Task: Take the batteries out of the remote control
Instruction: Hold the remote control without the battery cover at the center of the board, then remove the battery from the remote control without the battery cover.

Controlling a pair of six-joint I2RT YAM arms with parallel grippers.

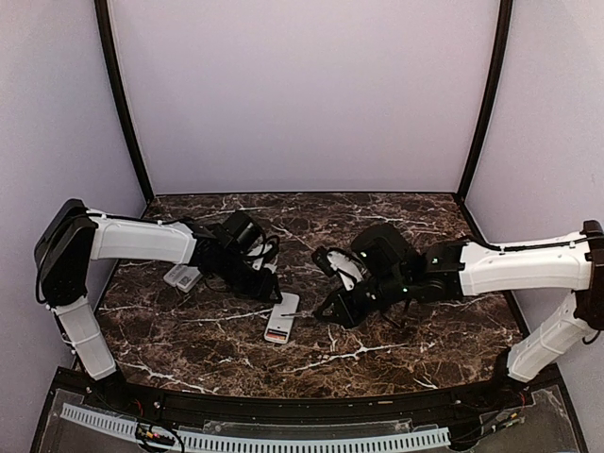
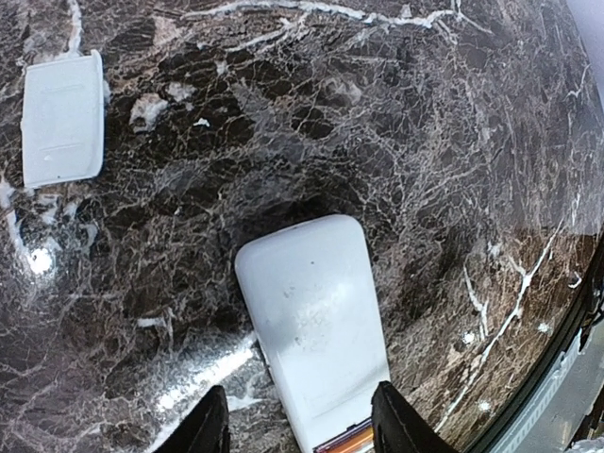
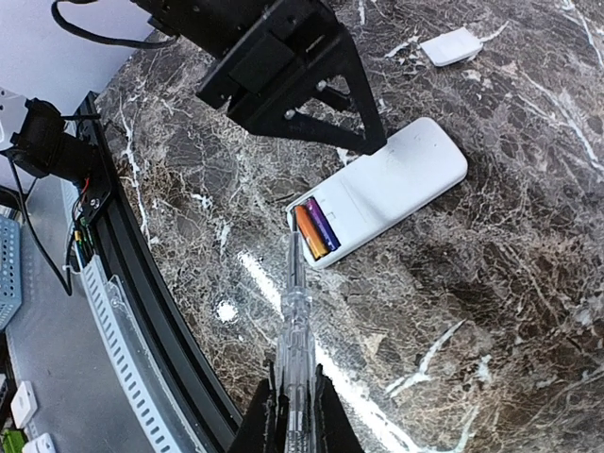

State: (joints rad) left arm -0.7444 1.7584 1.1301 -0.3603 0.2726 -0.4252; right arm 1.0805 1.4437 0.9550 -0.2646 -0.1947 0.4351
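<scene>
Screwdriver tip above the open battery bay of a white remote control [image 3: 396,184]

The right gripper [image 3: 294,415] is pinched on a clear-handled screwdriver [image 3: 294,311], whose tip hovers above the bay. Two batteries [image 3: 314,229], one orange and one purple, lie there side by side. The left gripper [image 2: 302,418] is spread, with a finger on either side of the remote's body. A flat white cover [image 2: 61,118] lies well apart on the dark marble table [image 2: 453,142].

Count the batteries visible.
2: an orange battery and a purple battery, side by side in the open end of the remote, below the screwdriver tip. More may be hidden.
</scene>
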